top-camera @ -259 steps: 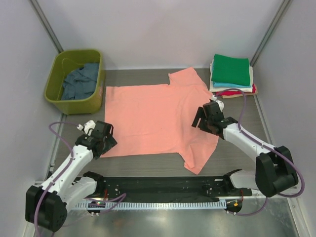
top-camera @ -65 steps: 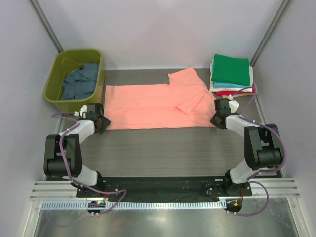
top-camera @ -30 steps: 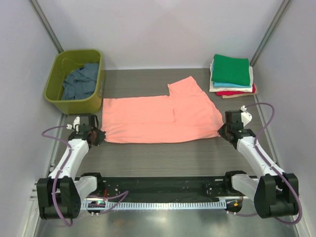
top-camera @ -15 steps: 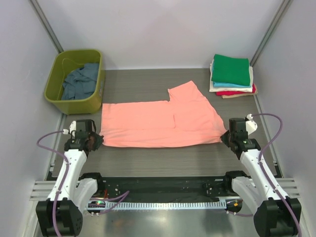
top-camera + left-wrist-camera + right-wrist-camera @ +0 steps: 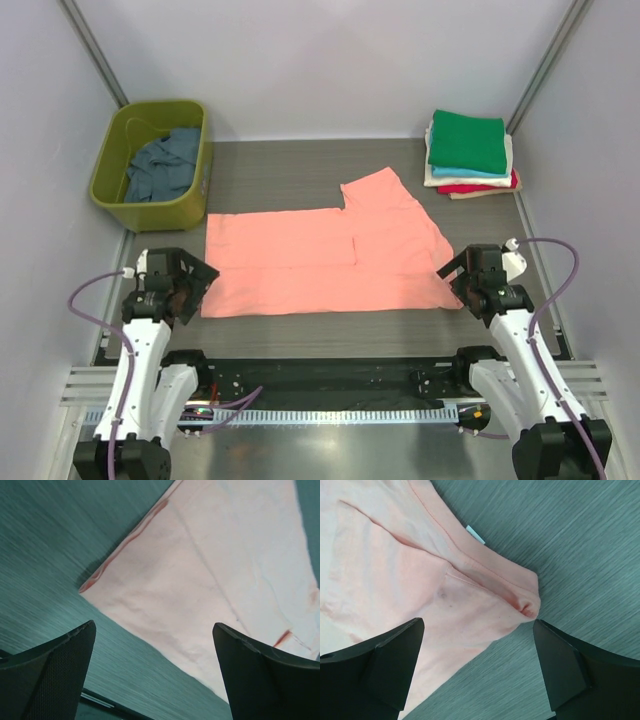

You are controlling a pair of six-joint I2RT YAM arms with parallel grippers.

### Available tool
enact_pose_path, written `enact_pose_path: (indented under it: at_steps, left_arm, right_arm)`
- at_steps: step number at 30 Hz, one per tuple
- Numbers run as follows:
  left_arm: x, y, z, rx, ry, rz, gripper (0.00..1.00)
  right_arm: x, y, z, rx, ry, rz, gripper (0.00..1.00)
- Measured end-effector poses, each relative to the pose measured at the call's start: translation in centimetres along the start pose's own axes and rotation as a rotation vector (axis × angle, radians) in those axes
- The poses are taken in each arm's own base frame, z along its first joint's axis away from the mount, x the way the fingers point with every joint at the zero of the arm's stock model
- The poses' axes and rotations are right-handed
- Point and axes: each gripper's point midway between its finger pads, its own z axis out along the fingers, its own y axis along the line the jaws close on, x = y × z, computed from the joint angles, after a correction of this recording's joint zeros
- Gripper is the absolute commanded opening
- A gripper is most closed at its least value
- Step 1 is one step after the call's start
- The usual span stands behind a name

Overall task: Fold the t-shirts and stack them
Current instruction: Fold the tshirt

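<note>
Here left gripper (image 5: 197,289), right gripper (image 5: 452,283) spread wide, flanking folded salmon-pink t-shirt (image 5: 320,262).

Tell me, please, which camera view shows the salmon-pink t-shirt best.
The top external view: the whole salmon-pink t-shirt is in frame there. The left wrist view shows only one hemmed corner; the right wrist view, only a bunched corner.

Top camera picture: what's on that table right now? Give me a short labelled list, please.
Shirt in work: salmon-pink t-shirt, flat mid-table, folded into a long band, one sleeve sticking out on the far side
Left gripper: open, at the shirt's left edge, holding nothing
Right gripper: open, at the shirt's right corner, holding nothing
Stack: folded t-shirts, green on top, far right
Tub: olive-green tub, far left, slate-blue cloth inside
</note>
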Motion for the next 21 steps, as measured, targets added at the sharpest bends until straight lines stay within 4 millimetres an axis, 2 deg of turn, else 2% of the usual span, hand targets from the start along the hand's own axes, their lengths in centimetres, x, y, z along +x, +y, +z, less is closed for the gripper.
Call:
enact_pose_path:
  at_steps: [3,8,12,14,15,16,17,21]
  left_arm:
    - [-1.5,-1.6,-2.0,0.058,-0.044,0.031,1.0]
    - [-4.3,-4.8,-5.3,0.148,-0.114,0.151,1.0]
    - [-6.9,-6.3,-6.6,0.127,-0.179,0.263,1.0]
    - [-7.6,-6.4,-6.4,0.111,-0.196,0.302,1.0]
    - [-7.5,-6.2,-6.0,0.098,-0.189,0.318,1.0]
    - [-7.3,-5.9,-5.6,0.09,-0.176,0.335,1.0]
    - [-7.0,-5.7,-5.4,0.086,-0.163,0.346,0.99]
    - [-6.9,-5.4,-5.0,0.076,-0.148,0.368,0.99]
  right_arm:
    - [-1.0,1.0,-0.4,-0.014,-0.013,-0.007,0.94]
    - [-3.7,6.2,-0.7,-0.128,-0.028,-0.063,0.91]
    - [-6.3,13.7,-0.6,-0.213,-0.04,-0.199,0.91]
    - [-7.4,18.3,0.0,-0.246,-0.045,-0.272,0.91]
    - [-8.9,20.6,-0.7,-0.289,-0.081,-0.283,0.91]
    - [-8.5,22.8,1.2,-0.282,-0.063,-0.323,0.91]
    - [-8.8,24.4,2.1,-0.287,-0.067,-0.345,0.9]
    - [-9.6,29.0,7.3,-0.259,-0.065,-0.413,0.87]
